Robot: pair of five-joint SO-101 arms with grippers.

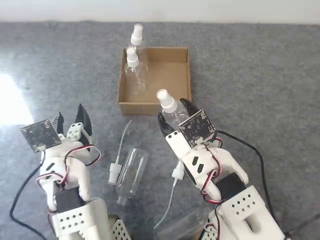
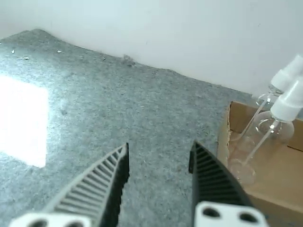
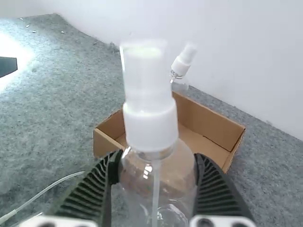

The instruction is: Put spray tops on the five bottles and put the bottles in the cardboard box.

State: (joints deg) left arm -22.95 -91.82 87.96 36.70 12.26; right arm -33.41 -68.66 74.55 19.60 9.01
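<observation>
Surface: grey fuzzy mat (image 1: pixel 260 75) is covering the table, and a bright patch of light (image 1: pixel 10 105) is shining on it beside the left arm.
Room: a white wall (image 2: pixel 165 33) is standing behind the mat.
Box: the cardboard box (image 1: pixel 152 107) is sitting open at the far middle of the mat.
In the box: two capped bottles (image 1: pixel 136 75) are standing up on its left side, one behind the other, with their white tops pointing up.
Held bottle: the clear held bottle (image 3: pixel 154 179) is standing tall, with its spray top at the upper end. It is just in front of the box's near wall.
Right gripper: the right gripper (image 1: pixel 174 112) is squeezing the held bottle's round body from both sides.
Left gripper: the left gripper (image 2: pixel 160 149) is hanging over bare mat with its fingers spread apart, and nothing is sitting between them.
Lying bottle: an uncapped bottle (image 1: pixel 131 172) is lying between the arms. Its long side is running near to far, and its neck is pointing toward the arms.
Loose tops: one loose spray top (image 1: pixel 115 172) is lying just beside it, and its thin tube is pointing toward the box. A second spray top (image 1: pixel 177 174) is lying by the right arm.
</observation>
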